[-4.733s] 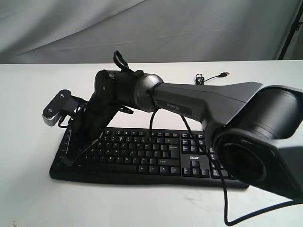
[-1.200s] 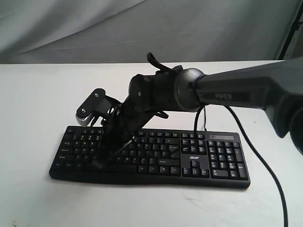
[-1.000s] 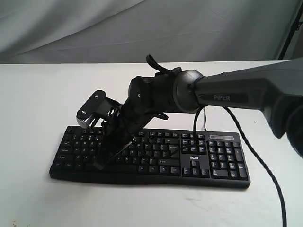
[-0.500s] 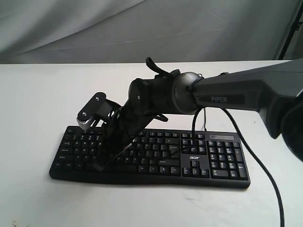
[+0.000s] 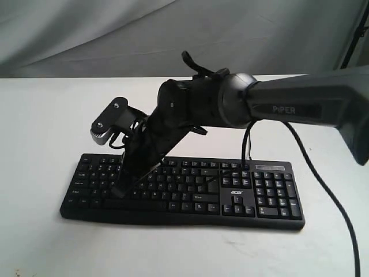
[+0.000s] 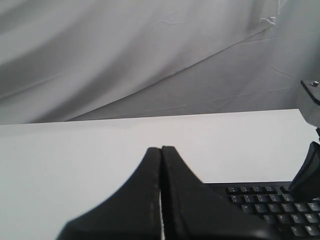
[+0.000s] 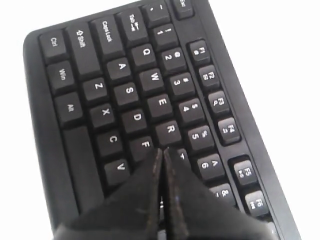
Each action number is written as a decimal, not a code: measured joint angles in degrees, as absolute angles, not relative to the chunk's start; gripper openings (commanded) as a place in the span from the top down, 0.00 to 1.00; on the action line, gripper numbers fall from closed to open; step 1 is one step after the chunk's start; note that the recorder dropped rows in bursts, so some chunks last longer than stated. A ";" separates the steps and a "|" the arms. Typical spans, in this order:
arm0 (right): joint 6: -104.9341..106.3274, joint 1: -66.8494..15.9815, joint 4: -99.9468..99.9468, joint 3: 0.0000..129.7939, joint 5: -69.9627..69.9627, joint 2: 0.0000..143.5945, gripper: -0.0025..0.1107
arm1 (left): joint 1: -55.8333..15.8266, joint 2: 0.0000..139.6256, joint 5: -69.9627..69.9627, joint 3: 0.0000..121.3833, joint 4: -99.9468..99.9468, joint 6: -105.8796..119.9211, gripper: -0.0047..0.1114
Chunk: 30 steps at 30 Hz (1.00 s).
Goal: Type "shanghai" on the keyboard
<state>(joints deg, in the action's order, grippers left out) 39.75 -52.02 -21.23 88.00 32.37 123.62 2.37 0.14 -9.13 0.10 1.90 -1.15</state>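
The black keyboard (image 5: 196,193) lies on the white table, with its number pad to the right. My right arm reaches across the middle, and my right gripper (image 5: 116,192) is shut and empty, pointing down at the keyboard's left half. In the right wrist view, my right gripper (image 7: 162,150) has its closed tips over the keyboard (image 7: 125,95), between the F and R keys, partly hiding the keys beyond. Whether they touch a key is unclear. My left gripper (image 6: 161,148) is shut and empty over bare table beside the keyboard (image 6: 270,205). It does not show in the exterior view.
A black cable (image 5: 323,179) hangs from my right arm and trails over the table to the right of the keyboard. A grey cloth backdrop (image 5: 86,34) closes the far side. A dark stand (image 5: 353,34) is at the back right.
Since 4.7 s ago my right gripper has shifted right from the keyboard's left end. In the last half second its tip has risen slightly.
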 measured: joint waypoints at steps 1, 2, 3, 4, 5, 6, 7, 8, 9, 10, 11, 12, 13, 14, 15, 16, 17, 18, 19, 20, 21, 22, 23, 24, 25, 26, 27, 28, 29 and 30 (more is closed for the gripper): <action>39.47 -51.92 -21.05 88.00 32.64 123.62 0.98 | 2.37 0.14 -9.13 0.10 1.90 -1.15 0.96; 39.35 -51.92 -20.79 87.56 32.64 123.62 0.98 | 2.37 0.14 -9.13 0.10 1.90 -1.15 0.96; 39.27 -51.92 -20.65 86.96 32.52 123.52 0.98 | 2.37 0.14 -9.13 0.10 1.90 -1.15 0.96; 39.17 -51.80 -20.65 86.28 32.27 123.42 0.98 | 2.37 0.14 -9.13 0.10 1.90 -1.15 0.96; 39.14 -51.80 -20.65 85.68 31.97 123.39 0.98 | 2.37 0.14 -9.13 0.10 1.90 -1.15 0.96; 39.14 -51.69 -20.65 84.97 31.80 123.26 0.98 | 2.37 0.14 -9.13 0.10 1.90 -1.15 0.96; 39.04 -51.55 -20.65 84.48 31.65 123.27 0.98 | 2.37 0.14 -9.13 0.10 1.90 -1.15 0.96; 39.04 -51.39 -20.65 84.19 31.65 123.15 0.98 | 2.37 0.14 -9.13 0.10 1.90 -1.15 0.96; 39.04 -51.30 -20.65 84.10 31.65 123.15 0.98 | 2.37 0.14 -9.13 0.10 1.90 -1.15 0.96; 39.04 -51.16 -20.65 84.07 31.50 123.15 0.98 | 2.37 0.14 -9.13 0.10 1.90 -1.15 0.96; 39.04 -51.01 -20.65 84.07 31.07 123.15 0.98 | 2.37 0.14 -9.13 0.10 1.90 -1.15 0.96; 39.04 -51.01 -20.65 84.07 30.85 123.05 0.98 | 2.37 0.14 -9.13 0.10 1.90 -1.15 0.96; 39.04 -51.01 -20.75 84.07 30.85 123.05 0.98 | 2.37 0.14 -9.13 0.10 1.90 -1.15 0.96; 39.04 -51.01 -20.75 84.07 30.85 123.05 0.98 | 2.37 0.14 -9.13 0.10 1.90 -1.15 0.96; 39.04 -51.01 -20.75 84.07 30.85 123.05 0.98 | 2.37 0.14 -9.13 0.10 1.90 -1.15 0.96; 39.04 -51.01 -20.75 84.07 30.85 123.05 0.98 | 2.37 0.14 -9.13 0.10 1.90 -1.15 0.96; 39.04 -51.01 -20.75 84.07 30.85 123.05 0.98 | 2.37 0.14 -9.13 0.10 1.90 -1.15 0.96; 39.04 -51.01 -20.85 84.07 30.85 123.05 0.98 | 2.37 0.14 -9.13 0.10 1.90 -1.15 0.96; 39.04 -51.01 -20.85 84.07 30.85 123.05 0.98 | 2.37 0.14 -9.13 0.10 1.90 -1.15 0.96; 39.04 -51.01 -20.85 84.07 30.76 123.05 0.98 | 2.37 0.14 -9.13 0.10 1.90 -1.15 0.96; 39.04 -51.01 -20.85 84.07 30.72 123.05 0.98 | 2.37 0.14 -9.13 0.10 1.90 -1.15 0.96; 39.04 -51.01 -20.85 84.07 30.62 123.05 0.98 | 2.37 0.14 -9.13 0.10 1.90 -1.15 0.96; 39.04 -51.01 -20.85 84.07 30.62 123.05 0.98 | 2.37 0.14 -9.13 0.10 1.90 -1.15 0.96; 39.04 -51.01 -20.85 84.07 30.62 123.05 0.98 | 2.37 0.14 -9.13 0.10 1.90 -1.15 0.96; 39.04 -51.01 -20.85 84.07 30.62 123.05 0.98 | 2.37 0.14 -9.13 0.10 1.90 -1.15 0.96; 39.04 -51.01 -20.85 84.07 30.62 123.05 0.98 | 2.37 0.14 -9.13 0.10 1.90 -1.15 0.96; 39.04 -51.01 -20.85 84.07 30.62 123.05 0.98 | 2.37 0.14 -9.13 0.10 1.90 -1.15 0.96; 39.14 -51.01 -20.85 84.07 30.62 123.05 0.98 | 2.37 0.14 -9.13 0.10 1.90 -1.15 0.96; 39.14 -51.01 -20.85 84.07 30.49 123.05 0.98 | 2.37 0.14 -9.13 0.10 1.90 -1.15 0.96; 39.24 -51.01 -20.85 84.07 30.37 123.05 0.98 | 2.37 0.14 -9.13 0.10 1.90 -1.15 0.96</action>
